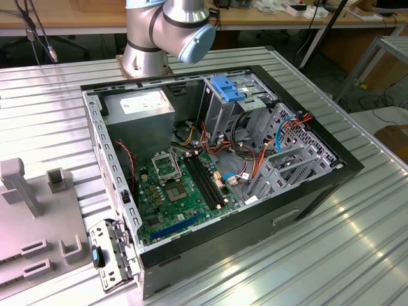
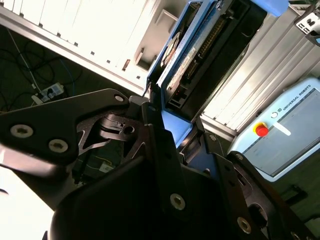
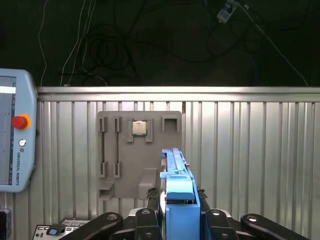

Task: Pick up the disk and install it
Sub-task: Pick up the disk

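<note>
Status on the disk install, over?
Gripper shut on the disk. Disk held off the table, not yet in the computer case. Nothing blocking seen.

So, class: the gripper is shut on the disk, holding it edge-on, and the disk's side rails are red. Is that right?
Not quite: the rails are blue, not red, as the first wrist view shows. The rest stands: the gripper is shut on the disk, holding it edge-on.

Silver arm (image 1: 145,38), blue cap (image 1: 194,41), black screw-studded tool (image 3: 179,202).
</note>
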{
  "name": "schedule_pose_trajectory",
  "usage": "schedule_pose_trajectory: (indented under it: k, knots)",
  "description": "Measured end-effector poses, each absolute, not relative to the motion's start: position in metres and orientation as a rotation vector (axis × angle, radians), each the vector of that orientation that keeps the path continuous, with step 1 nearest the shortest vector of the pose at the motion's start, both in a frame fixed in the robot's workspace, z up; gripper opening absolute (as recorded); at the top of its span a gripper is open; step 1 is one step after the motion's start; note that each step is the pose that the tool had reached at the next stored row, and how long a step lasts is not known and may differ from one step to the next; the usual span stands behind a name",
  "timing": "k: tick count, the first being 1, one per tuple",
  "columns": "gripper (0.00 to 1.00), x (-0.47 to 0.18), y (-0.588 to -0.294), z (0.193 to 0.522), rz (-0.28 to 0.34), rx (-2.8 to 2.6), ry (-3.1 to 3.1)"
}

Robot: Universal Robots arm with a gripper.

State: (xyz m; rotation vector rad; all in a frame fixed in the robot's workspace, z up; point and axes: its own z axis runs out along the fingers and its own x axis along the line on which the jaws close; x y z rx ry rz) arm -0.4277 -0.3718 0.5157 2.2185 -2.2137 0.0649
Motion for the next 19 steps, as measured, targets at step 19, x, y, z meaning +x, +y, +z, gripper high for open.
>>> schedule_pose_trajectory:
  k: [19]
  knots:
    - [0.37,-0.413,-0.372,0.516,0.065,2.219,-2.214]
